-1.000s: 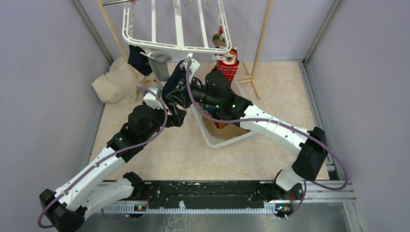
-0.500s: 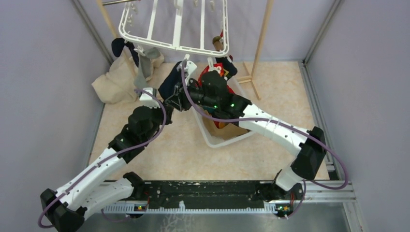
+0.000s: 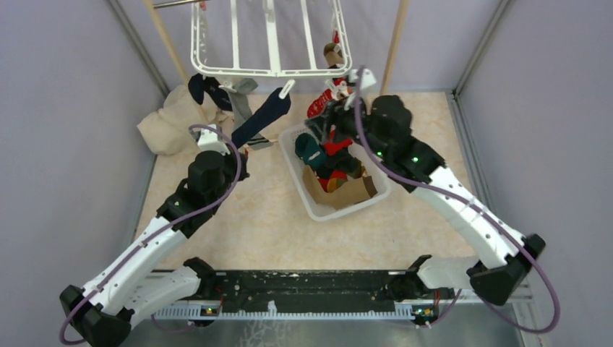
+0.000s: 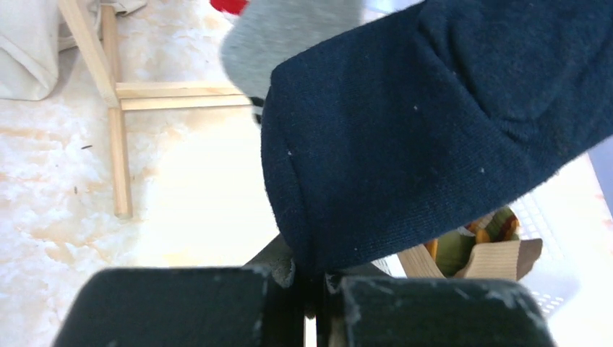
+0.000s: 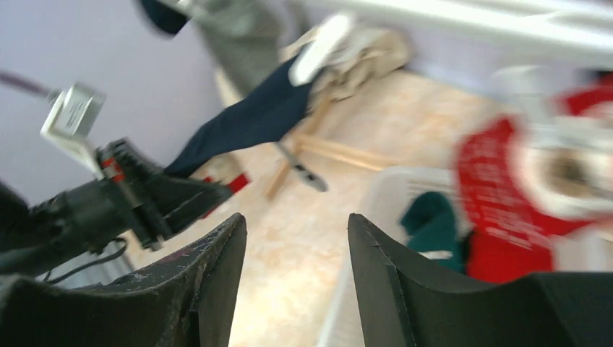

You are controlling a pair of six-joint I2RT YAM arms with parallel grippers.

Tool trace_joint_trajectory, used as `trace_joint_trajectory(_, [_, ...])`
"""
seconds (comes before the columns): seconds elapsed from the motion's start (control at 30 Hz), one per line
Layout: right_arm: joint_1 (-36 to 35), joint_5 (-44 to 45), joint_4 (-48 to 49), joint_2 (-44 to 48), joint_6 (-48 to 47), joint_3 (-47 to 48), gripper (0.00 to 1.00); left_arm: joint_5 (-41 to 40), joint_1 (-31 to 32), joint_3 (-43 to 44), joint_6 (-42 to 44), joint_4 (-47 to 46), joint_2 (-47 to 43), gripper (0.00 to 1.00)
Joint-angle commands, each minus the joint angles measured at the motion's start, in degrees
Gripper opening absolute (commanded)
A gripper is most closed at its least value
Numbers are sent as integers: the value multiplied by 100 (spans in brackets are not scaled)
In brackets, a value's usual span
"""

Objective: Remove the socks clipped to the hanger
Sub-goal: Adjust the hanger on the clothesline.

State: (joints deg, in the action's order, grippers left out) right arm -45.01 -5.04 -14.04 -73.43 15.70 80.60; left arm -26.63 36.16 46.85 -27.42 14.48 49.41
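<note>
1. Top view: the white hanger [image 3: 271, 43] hangs at the back of the table. A navy sock [image 3: 260, 116] stretches taut on a slant from a white clip [image 3: 286, 90] under the hanger's front edge down to the left gripper [image 3: 238, 143], which is pinched onto the sock's lower end. A grey sock [image 3: 242, 101] dangles near the hanger's front left corner. A red sock [image 3: 320, 105] hangs at the front right, just beside the right gripper [image 3: 331, 119]. Under that gripper sits a white basket [image 3: 312, 208] with loose socks in it.
2. Left wrist view: the two dark fingers [image 4: 405, 311] are pressed together on the edge of the navy sock [image 4: 434, 130], which fills the upper right of the frame. The grey sock [image 4: 289, 36] shows behind it, and a wooden frame [image 4: 116, 108] lies on the table to the left.
3. Right wrist view, blurred: the right gripper [image 5: 296, 282] has its fingers spread apart with nothing between them. Beyond them are the navy sock [image 5: 253, 119] and the left gripper [image 5: 206, 195] holding it. The red sock [image 5: 506, 173] is on the right, above the basket [image 5: 379, 189].
</note>
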Motion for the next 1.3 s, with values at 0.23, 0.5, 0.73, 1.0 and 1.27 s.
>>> trace_joint_trajectory(0.23, [2293,66,381,1055,371,-903,60,693,-983,520,141,337,260,0])
trace_joint_trajectory(0.5, [3340,-1367,2152,109,687,-1753,61,1122,-1432,852,302,545,295,0])
trace_joint_trajectory(0.73, [3403,-3050,4285,-991,1580,-1801,60,1289,-1545,922,390,556,404,0])
trace_joint_trajectory(1.0, [3401,-3436,5872,-1818,2464,-1778,60,1401,-1616,896,421,529,498,0])
trace_joint_trajectory(1.27, [3403,-3368,5818,-2055,2196,-1713,51,1443,-1653,897,449,523,525,0])
